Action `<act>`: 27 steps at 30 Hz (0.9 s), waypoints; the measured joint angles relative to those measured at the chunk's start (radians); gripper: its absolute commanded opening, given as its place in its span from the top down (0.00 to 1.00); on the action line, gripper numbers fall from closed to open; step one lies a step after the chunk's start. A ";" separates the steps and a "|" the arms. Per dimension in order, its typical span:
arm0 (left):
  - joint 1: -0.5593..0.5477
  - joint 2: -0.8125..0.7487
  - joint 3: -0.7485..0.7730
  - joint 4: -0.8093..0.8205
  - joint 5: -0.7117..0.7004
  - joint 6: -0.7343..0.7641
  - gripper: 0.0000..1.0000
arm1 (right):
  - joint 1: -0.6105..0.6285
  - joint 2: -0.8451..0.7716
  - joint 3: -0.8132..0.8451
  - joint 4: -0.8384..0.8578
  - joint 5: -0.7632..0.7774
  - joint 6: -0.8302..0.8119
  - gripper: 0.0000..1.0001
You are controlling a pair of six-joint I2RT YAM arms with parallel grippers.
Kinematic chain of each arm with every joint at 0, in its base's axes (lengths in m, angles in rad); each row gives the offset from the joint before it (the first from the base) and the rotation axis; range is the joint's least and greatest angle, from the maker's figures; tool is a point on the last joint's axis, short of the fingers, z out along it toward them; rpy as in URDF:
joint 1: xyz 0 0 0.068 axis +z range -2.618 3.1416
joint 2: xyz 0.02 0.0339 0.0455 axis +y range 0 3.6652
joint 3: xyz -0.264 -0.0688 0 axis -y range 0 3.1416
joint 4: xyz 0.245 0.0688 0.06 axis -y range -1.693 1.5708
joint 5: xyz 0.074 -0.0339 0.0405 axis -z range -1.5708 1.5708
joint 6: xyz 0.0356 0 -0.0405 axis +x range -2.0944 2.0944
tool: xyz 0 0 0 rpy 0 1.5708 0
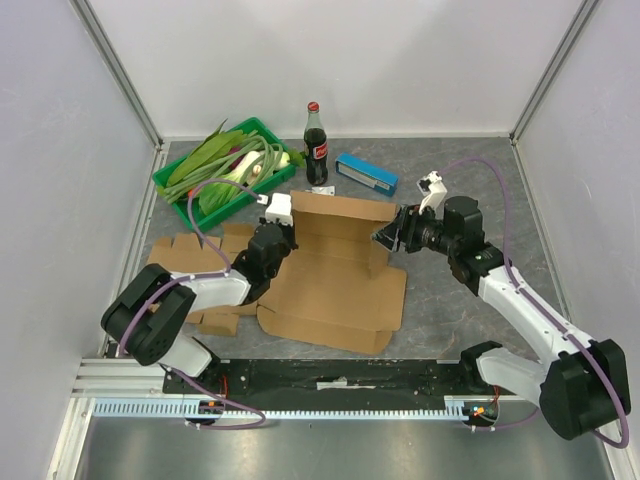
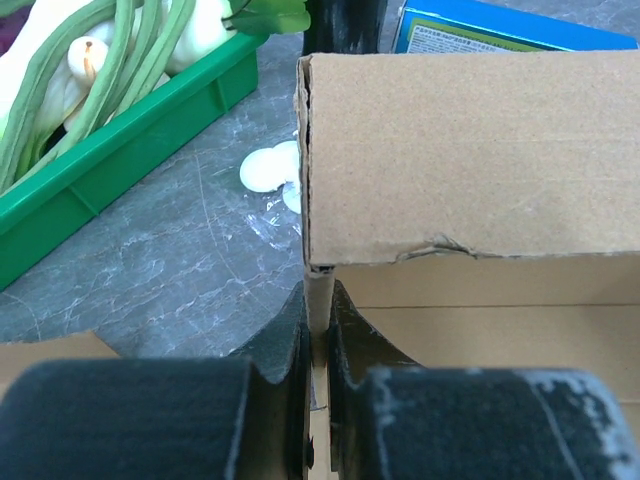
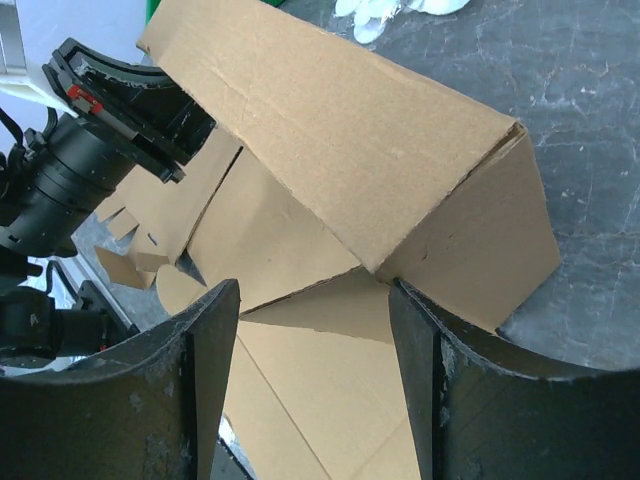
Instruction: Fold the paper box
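1. Left gripper (image 2: 318,300): clenched on the thin side flap (image 2: 318,285) at the left end of the raised rear wall (image 2: 470,150). The flap stands on edge between the pads.
2. Right gripper (image 3: 315,300): jaws spread wide, grasping nothing. The rear wall's right corner sits in the gap and appears to touch neither finger.
3. Paper box (image 1: 335,285): brown cardboard, mid-table between the two arms. The base panel lies flat, the rear wall is upright, and the front panel lies flat toward the arm bases.
4. Step, as judged: raising the walls and setting the corner flaps, with most folds yet to come. The next move calls for the right jaws to close on the right corner flap and turn it inward while the left grip steadies the wall.
5. Edges: the rear wall carries a doubled-over lip, with a crumpled dent on the lip's lower edge.
6. Room:
   - A cola bottle (image 1: 316,150) and a blue carton (image 1: 366,173) stand just behind the wall.
   - A green tray (image 2: 110,165) of long vegetables sits at rear left.
   - A spare cardboard blank (image 1: 185,255) lies beside the left arm.
   - Grey tabletop (image 1: 430,310) shows right of the box.
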 measured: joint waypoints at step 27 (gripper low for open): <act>-0.013 -0.088 -0.005 -0.175 -0.101 -0.179 0.98 | -0.016 -0.303 -0.167 -0.002 0.697 -0.476 0.26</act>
